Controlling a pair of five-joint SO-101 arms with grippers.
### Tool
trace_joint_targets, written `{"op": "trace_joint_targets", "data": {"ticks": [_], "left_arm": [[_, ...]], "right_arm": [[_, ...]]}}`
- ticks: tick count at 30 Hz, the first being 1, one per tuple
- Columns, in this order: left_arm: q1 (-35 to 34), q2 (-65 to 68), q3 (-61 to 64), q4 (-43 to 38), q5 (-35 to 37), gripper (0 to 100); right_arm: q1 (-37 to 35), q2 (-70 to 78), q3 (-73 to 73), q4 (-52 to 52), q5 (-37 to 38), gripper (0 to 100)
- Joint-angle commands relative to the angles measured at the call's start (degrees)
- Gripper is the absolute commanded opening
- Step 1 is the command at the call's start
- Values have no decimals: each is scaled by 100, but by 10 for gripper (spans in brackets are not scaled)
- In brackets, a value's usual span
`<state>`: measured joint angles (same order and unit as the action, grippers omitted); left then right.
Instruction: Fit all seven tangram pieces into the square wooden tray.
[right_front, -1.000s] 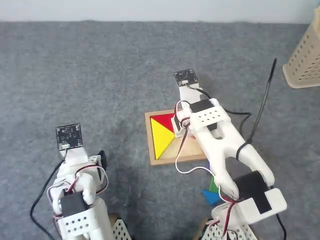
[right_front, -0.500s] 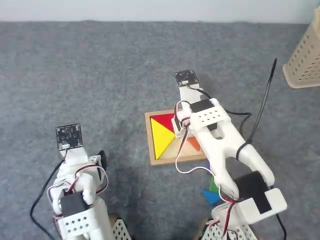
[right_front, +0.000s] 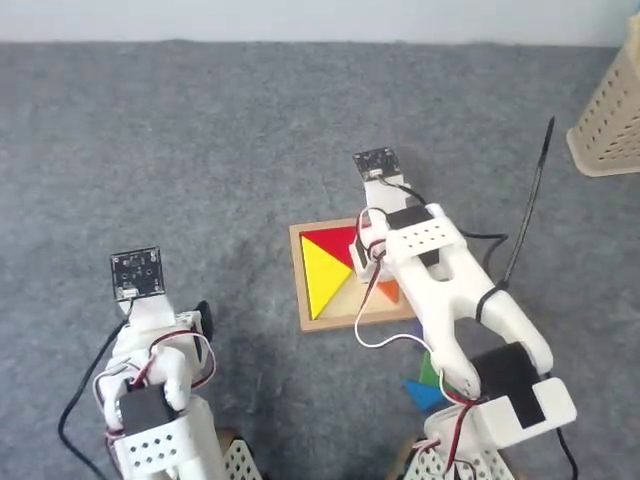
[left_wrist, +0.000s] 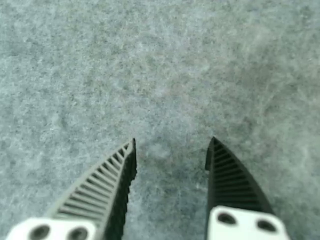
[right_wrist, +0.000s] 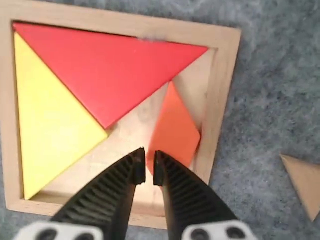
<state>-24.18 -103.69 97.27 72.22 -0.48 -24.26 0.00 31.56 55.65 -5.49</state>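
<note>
Tray (right_wrist: 223, 95) holding red piece (right_wrist: 115, 70), yellow piece (right_wrist: 50, 120) and orange piece (right_wrist: 175, 127), the last against the tray wall. Right hand (right_wrist: 145, 165), clenched to a slit at the orange piece's edge, has drawn back slightly. Left hand (left_wrist: 172, 141), released, hangs well apart from the tray.

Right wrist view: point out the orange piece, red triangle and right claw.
orange piece (right_wrist: 174, 131): right wrist view, middle of its face.
red triangle (right_wrist: 120, 67): right wrist view, middle of its face.
right claw (right_wrist: 149, 160): right wrist view, midway between its fingertips.
</note>
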Motion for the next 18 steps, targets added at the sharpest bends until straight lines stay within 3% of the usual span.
{"op": "trace_joint_targets", "data": {"ticks": [1,10,18], "left_arm": [[18,-79,-75,26,-26,216],[18,-79,-75,26,-26,216],[18,-79,-75,26,-26,216]], "right_arm": [[119,-84,-62,-154,141,28],[127,-1147,-9,-57,765,32],[145,-145,35,-637,1169,32]]}}
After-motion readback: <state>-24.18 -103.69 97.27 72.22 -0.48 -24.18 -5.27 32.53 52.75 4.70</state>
